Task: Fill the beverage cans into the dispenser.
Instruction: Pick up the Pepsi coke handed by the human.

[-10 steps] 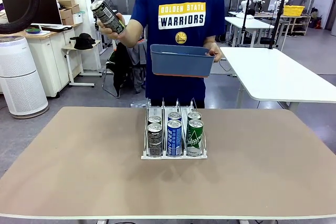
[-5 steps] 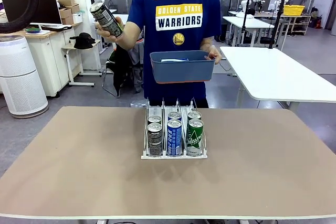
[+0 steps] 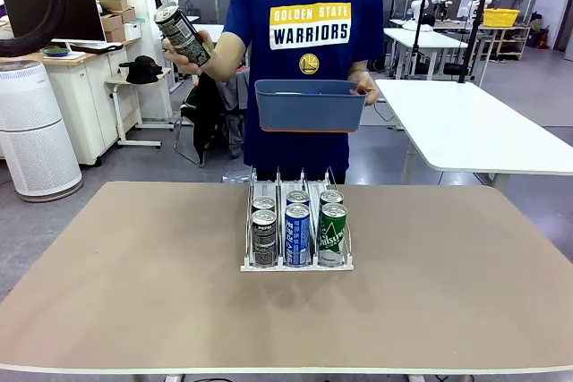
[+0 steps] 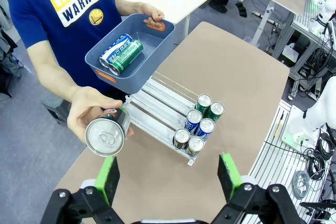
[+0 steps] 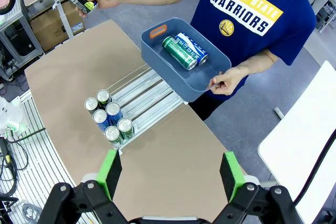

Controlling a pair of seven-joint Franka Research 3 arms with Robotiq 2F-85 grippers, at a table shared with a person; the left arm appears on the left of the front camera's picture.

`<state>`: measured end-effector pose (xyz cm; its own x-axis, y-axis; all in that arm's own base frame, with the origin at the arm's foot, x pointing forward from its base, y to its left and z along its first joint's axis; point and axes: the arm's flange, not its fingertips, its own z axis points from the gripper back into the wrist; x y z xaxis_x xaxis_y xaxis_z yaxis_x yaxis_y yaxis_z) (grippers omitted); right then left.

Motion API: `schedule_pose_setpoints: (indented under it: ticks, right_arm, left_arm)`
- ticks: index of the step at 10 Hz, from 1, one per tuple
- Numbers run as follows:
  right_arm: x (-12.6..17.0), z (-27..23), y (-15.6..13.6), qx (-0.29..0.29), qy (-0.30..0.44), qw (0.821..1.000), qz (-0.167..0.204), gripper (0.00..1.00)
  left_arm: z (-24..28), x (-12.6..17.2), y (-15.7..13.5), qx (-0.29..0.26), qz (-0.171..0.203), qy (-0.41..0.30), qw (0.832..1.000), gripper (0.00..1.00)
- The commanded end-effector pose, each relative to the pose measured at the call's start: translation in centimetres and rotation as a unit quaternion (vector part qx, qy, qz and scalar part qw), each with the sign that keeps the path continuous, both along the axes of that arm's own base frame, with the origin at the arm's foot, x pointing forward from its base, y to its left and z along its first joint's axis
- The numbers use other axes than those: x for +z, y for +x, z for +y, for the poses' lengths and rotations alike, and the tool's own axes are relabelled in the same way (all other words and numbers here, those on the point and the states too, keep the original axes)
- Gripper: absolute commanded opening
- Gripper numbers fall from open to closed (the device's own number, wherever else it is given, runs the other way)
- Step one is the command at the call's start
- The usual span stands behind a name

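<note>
Compared with half a second earlier, the person is holding the blue-grey rectangular plastic tub higher and level again, so its inside is no longer facing the front camera. The dark grey-black aluminium drink can in the person's raised hand is sitting at nearly the same tilted height as before. The six slim cans are standing unchanged in the wire-sided three-lane dispenser with a white base. They are grouped in pairs at its near end: dark in the left lane, blue in the middle, green in the right. The far stretch of each lane is lying bare. The left robot hand is hovering high above the tabletop with its green-padded fingers spread wide and gripping nothing. The right robot hand is doing likewise. From the wrist cameras, a green can and a blue can with white print are lying side by side on the tub floor. The person's other hand is gripping the tub's end. The beige-brown tabletop is carrying the dispenser near its centre. In the room behind, a white cylindrical air purifier is standing at picture left beside a white desk with a dark monitor. A white table is sitting at picture right, with a yellow crate farther back.
</note>
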<state>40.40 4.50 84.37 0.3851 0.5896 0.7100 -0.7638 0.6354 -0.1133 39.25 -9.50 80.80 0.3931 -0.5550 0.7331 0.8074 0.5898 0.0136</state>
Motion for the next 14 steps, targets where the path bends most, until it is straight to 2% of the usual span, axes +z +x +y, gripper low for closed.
schedule_pose_setpoints:
  ticks: [1, 4, 6, 8, 10, 13, 14]
  right_arm:
    - [0.0, 0.1, 0.0, 0.003, 0.002, 1.000, 0.002, 1.00]
    - [0.0, 0.1, 0.0, 0.003, 0.002, 1.000, 0.002, 1.00]
    - [0.0, 0.1, 0.0, 0.003, 0.002, 1.000, 0.002, 1.00]
    - [0.0, 0.1, 0.0, 0.003, 0.002, 1.000, 0.002, 1.00]
    - [0.0, 0.1, 0.0, 0.003, 0.002, 1.000, 0.002, 1.00]
    - [0.0, 0.1, 0.0, 0.003, 0.002, 1.000, 0.002, 1.00]
    - [0.0, 0.1, 0.0, 0.003, 0.002, 1.000, 0.002, 1.00]
  left_arm:
    - [0.0, 0.0, 0.0, 0.003, 0.000, 0.002, 1.000, 1.00]
    - [0.0, 0.0, 0.0, 0.000, 0.000, 0.000, 1.000, 1.00]
    - [0.2, -0.4, 0.5, 0.002, 0.003, 0.047, 0.999, 1.00]
    - [0.6, -1.6, 1.8, 0.015, -0.016, 0.084, 0.996, 1.00]
    - [0.6, -2.9, 2.4, 0.022, 0.004, 0.114, 0.993, 1.00]
    - [0.0, -4.7, 3.9, 0.006, -0.037, 0.129, 0.991, 1.00]
    - [0.0, -5.0, 4.3, -0.006, -0.028, 0.120, 0.992, 1.00]
